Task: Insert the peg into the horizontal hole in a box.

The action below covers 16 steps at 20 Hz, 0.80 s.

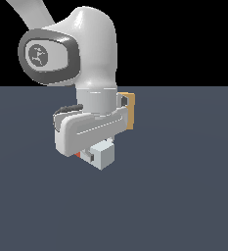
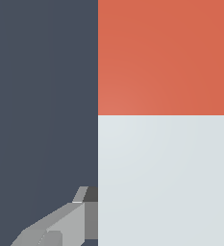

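Note:
My gripper (image 1: 97, 153) points down and is shut on the peg (image 1: 103, 157). The peg's white-grey end sticks out toward the exterior view's right, and a sliver of its red-orange half (image 1: 79, 155) shows on the other side. In the wrist view the peg (image 2: 166, 115) fills most of the frame, red-orange half (image 2: 166, 57) above white-grey half (image 2: 166, 180), with one grey finger (image 2: 60, 226) pressed against its side. The tan box (image 1: 129, 111) stands behind my hand, mostly covered by it. The hole is hidden.
A flat dark blue-grey floor (image 1: 184, 196) spreads all around. My white arm (image 1: 86, 49) fills the upper middle of the exterior view and blocks most of the box.

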Motion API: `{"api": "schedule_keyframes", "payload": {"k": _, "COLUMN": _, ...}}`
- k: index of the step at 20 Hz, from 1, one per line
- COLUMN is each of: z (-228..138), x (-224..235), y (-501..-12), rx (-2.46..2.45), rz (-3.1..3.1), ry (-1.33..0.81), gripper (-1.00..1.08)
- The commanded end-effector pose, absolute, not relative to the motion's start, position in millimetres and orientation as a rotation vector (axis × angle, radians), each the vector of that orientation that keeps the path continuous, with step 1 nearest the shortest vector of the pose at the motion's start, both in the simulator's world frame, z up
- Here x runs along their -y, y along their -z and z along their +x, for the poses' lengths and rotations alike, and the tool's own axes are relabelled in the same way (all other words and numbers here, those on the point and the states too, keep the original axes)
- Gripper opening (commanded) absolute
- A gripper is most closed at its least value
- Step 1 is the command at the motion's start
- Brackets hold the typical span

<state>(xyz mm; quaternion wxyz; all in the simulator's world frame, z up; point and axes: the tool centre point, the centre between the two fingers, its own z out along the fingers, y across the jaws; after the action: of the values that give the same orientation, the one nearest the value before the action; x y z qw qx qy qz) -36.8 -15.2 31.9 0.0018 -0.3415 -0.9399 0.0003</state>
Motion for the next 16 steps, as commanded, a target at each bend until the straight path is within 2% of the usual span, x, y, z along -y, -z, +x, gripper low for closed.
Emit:
{"api": "schedule_keyframes", "payload": {"k": 1, "z": -33.1, "x": 6.3, "y": -36.7, "rx": 2.929, "rz": -1.134, "ry": 0.001, "gripper": -1.0}}
{"api": "schedule_keyframes", "payload": {"k": 16, "z": -1.1, "x": -53.8, "y": -60.6, "rx": 2.707, "rz": -1.594, "ry": 0.002, "gripper": -1.0}}
